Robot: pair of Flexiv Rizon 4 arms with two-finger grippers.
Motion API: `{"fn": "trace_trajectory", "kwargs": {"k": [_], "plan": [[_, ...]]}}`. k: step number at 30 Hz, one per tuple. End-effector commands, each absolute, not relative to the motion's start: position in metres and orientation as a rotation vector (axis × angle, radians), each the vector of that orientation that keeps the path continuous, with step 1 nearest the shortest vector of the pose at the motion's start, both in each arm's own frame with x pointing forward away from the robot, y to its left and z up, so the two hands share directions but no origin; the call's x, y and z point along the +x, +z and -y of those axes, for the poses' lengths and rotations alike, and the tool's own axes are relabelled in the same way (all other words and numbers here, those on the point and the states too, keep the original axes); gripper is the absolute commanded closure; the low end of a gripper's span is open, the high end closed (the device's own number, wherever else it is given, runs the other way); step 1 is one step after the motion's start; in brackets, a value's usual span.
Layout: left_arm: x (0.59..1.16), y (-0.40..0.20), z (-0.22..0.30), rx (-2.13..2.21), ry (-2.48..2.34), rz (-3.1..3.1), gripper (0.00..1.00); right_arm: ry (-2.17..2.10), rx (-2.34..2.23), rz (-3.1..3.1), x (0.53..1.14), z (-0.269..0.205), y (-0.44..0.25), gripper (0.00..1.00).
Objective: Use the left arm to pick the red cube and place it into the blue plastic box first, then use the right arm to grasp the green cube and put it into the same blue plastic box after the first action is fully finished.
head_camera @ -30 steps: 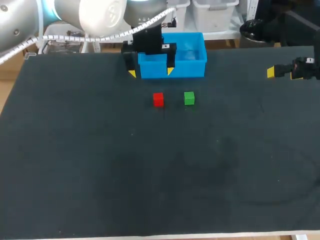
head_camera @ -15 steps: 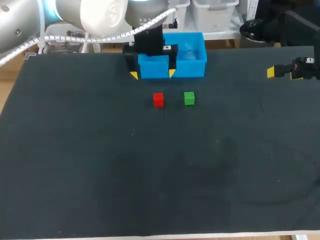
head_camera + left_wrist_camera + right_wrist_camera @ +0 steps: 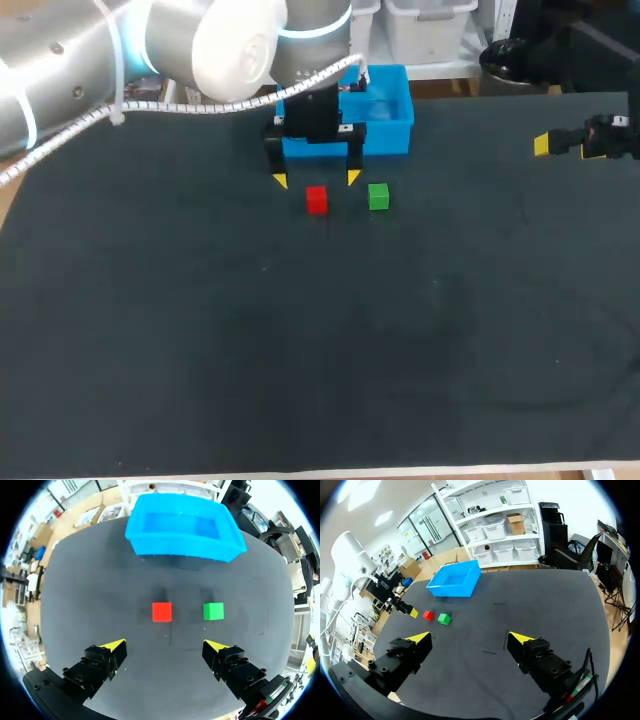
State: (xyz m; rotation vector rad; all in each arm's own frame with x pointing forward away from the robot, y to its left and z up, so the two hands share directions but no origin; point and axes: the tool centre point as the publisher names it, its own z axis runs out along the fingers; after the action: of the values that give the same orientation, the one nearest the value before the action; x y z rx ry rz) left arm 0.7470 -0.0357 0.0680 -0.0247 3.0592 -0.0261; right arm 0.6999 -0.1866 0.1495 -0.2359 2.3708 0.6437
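My left pincer (image 3: 316,179) has come away from the front wall of the blue plastic box (image 3: 385,125), where it hung a second ago. It has moved toward the near side of the table (image 3: 200,330) and now sits just behind the red cube (image 3: 317,199). Its fingers are spread wide with nothing in them. My left wrist view shows the cube lying ahead of the yellow tips, lined up with the gap between them but not yet inside it. I judge that the approach is nearly done and the grasp has not begun. I need a short advance and descent to bring the fingers to either side of the cube before I close. The red cube has not shifted and rests flat on the table. Just to its right is the green cube (image 3: 378,196), apart from it and also unmoved. It is close enough that my right-hand finger must come down in the gap between the two without nudging it. The box stands behind both cubes, and nothing shows inside it, so neither placement is done. At the far right edge my right pincer (image 3: 562,148) has stayed where it was, fingers apart and carrying nothing, well away from the cubes. That is as it should be, since its turn comes only after the red cube is in the box.
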Motion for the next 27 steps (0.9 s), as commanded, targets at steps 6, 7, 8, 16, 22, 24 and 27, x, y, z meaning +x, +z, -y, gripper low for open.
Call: {"fn": "trace_trajectory", "kwargs": {"k": [6, 7, 8, 16, 22, 24, 27], "plan": [[0.757, 0.052, 0.033, -0.046, -0.022, -3.047, 0.0, 0.642, -0.235, -2.372, 0.7, 0.186, 0.15, 0.0], [0.758, 0.05, 0.032, -0.049, -0.022, -3.04, 0.0, 0.642, -0.235, -2.372, 0.7, 0.186, 0.15, 0.0], [0.758, 0.048, 0.031, -0.052, -0.014, -3.037, 0.0, 0.642, -0.235, -2.372, 0.7, 0.186, 0.15, 0.0], [0.761, 0.025, 0.026, -0.081, 0.017, -3.025, 0.0, 0.642, -0.235, -2.372, 0.7, 0.186, 0.15, 0.0], [0.762, 0.017, 0.027, -0.089, -0.056, -3.0, 0.0, 0.642, -0.235, -2.372, 0.7, 0.186, 0.15, 0.0], [0.763, 0.014, 0.027, -0.086, -0.058, -2.992, 0.0, 0.642, -0.235, -2.372, 0.7, 0.186, 0.15, 0.0], [0.765, 0.011, 0.026, -0.083, -0.067, -2.985, 0.0, 0.642, -0.235, -2.372, 0.7, 0.186, 0.15, 0.0]]}}
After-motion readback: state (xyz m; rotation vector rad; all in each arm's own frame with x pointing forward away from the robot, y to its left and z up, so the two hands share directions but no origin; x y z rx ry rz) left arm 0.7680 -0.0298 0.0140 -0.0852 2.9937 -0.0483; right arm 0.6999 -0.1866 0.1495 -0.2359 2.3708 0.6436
